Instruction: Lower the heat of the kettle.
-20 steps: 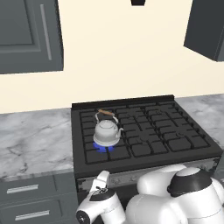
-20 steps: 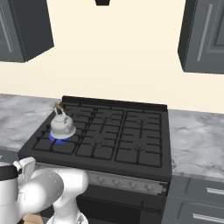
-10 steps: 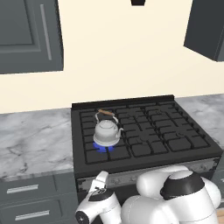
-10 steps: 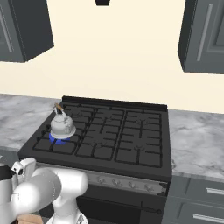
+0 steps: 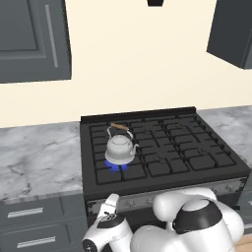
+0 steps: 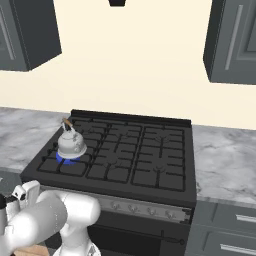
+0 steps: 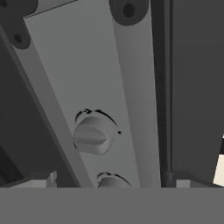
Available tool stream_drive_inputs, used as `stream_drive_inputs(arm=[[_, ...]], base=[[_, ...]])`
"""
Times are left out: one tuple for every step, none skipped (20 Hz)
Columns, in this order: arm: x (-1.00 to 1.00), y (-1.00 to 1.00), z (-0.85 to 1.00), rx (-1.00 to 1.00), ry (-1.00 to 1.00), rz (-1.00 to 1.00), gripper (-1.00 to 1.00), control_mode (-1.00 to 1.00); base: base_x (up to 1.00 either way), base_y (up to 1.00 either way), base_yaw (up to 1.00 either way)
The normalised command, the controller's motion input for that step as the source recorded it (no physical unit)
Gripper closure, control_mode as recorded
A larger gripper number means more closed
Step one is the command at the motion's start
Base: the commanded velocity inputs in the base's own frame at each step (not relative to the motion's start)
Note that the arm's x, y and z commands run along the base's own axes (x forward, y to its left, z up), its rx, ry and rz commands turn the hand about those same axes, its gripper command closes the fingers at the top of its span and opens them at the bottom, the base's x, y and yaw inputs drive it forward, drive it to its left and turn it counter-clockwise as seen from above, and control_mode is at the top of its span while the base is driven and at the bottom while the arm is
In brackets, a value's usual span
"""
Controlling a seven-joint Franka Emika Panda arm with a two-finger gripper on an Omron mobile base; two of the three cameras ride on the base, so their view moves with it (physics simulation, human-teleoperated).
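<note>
The silvery kettle (image 5: 119, 147) (image 6: 71, 143), with a wire handle and brown top piece, stands on the stove's front-left burner over a blue flame (image 5: 114, 166). My gripper (image 5: 110, 203) (image 6: 27, 192) is low in front of the left end of the stove's control panel. It is open and holds nothing. In the hand view the gripper (image 7: 111, 181) faces the grey panel from close up. A round knob (image 7: 93, 134) lies just beyond the fingertips (image 7: 37, 180), and a second knob (image 7: 113, 181) shows between them at the bottom.
The black stove (image 5: 197, 162) has grates over several burners. Grey marble counters (image 5: 34, 157) (image 6: 225, 160) flank it, with grey drawers (image 5: 29, 214) below and dark cabinets (image 5: 34, 39) above. The oven door handle (image 6: 150, 235) runs under the knob row (image 6: 150, 210).
The arm's elbow has shifted slightly to the left. The hand stays at the panel's left end, and the kettle and flame look the same.
</note>
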Motion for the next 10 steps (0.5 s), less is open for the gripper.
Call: stream_drive_inputs(arm=[[0.08, 0.00, -0.11, 0.00, -0.02, 0.00, -1.00, -1.00], [0.13, 0.04, -0.12, 0.00, 0.00, 0.00, -1.00, -1.00], [0.12, 0.01, -0.12, 0.00, -0.01, 0.00, -1.00, -1.00], [0.13, 0.00, -0.10, 0.00, -0.03, 0.00, -1.00, -1.00], [0.12, 0.00, -0.10, 0.00, -0.04, 0.00, -1.00, -1.00], [0.12, 0.01, -0.09, 0.00, -0.03, 0.00, -1.00, -1.00], [0.15, 0.03, -0.08, 0.00, -0.02, 0.00, -1.00, -1.00], [0.14, 0.01, -0.11, 0.00, -0.02, 0.00, -1.00, -1.00], [0.13, 0.00, -0.12, 0.00, -0.01, 0.00, -1.00, -1.00], [0.11, 0.00, -0.13, 0.00, -0.02, 0.00, -1.00, -1.00]], base=[[0.00, 0.00, 0.00], [0.00, 0.00, 0.00], [0.00, 0.00, 0.00], [0.00, 0.00, 0.00], [0.00, 0.00, 0.00], [0.00, 0.00, 0.00], [0.00, 0.00, 0.00], [0.00, 0.00, 0.00], [0.00, 0.00, 0.00], [0.00, 0.00, 0.00]])
